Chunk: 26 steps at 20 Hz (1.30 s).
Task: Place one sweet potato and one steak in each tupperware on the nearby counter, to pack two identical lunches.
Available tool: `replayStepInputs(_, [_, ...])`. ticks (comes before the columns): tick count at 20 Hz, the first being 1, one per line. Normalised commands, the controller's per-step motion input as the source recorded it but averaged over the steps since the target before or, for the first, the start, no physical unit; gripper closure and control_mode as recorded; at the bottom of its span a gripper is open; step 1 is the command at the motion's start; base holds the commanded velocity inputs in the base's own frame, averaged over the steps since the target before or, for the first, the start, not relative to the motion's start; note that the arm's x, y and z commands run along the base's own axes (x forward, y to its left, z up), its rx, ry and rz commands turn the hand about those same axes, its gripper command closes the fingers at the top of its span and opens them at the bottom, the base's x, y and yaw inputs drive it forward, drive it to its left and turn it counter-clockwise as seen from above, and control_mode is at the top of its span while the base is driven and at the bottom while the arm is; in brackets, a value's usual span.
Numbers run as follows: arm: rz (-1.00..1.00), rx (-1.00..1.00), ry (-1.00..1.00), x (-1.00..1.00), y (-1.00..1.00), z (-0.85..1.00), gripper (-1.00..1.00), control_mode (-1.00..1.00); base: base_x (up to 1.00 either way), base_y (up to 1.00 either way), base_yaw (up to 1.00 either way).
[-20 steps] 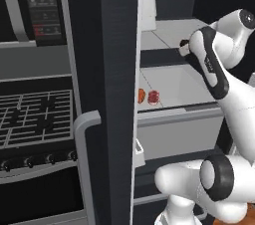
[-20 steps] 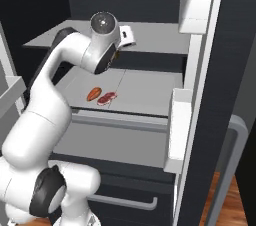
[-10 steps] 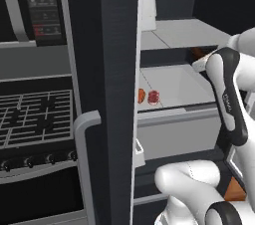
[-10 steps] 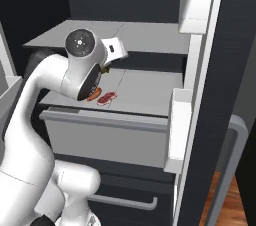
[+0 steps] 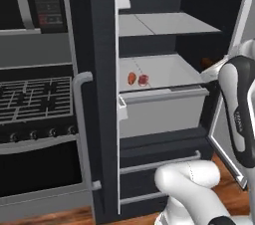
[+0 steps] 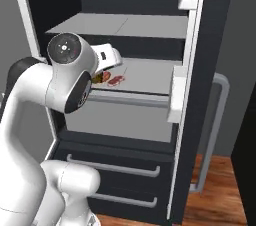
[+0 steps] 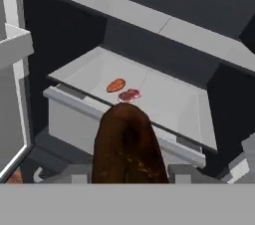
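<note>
Holding the darker brown sweet potato (image 7: pixel 127 144) between its half-closed jaws, the pincer (image 7: pixel 127 169) hangs in front of the open fridge, the lump rising at 6 o'clock in the hand view. The orange sweet potato (image 7: pixel 115 85) and a steak (image 7: pixel 129 94) lie close together on the fridge shelf (image 7: pixel 169 97) at about 11 o'clock from it. How deep the grip sits is hard to judge, probably only the lump's lower end. The risk is a slip: a rounded lump may roll out during a wide swing, or knock the fridge door (image 6: pixel 192 85) at 3 o'clock in the right base view.
</note>
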Motion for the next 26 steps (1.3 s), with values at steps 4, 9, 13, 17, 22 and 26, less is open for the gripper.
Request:
replayStepInputs(4, [0.0,0.0,0.0,0.0,0.0,0.0,1.0,1.0,-1.0,0.0,0.0])
replayStepInputs(9, [0.0,0.0,0.0,0.0,0.0,0.0,1.0,1.0,-0.98,0.1,0.0])
replayStepInputs(13, [0.0,0.0,0.0,0.0,0.0,0.0,1.0,1.0,-0.65,0.64,0.0])
replayStepInputs(17, [0.0,0.0,0.0,0.0,0.0,0.0,1.0,1.0,-0.34,0.99,0.0])
replayStepInputs(22, [0.0,0.0,0.0,0.0,0.0,0.0,1.0,1.0,-0.14,1.0,0.0])
replayStepInputs(26, [0.0,0.0,0.0,0.0,0.0,0.0,1.0,1.0,-0.1,1.0,0.0])
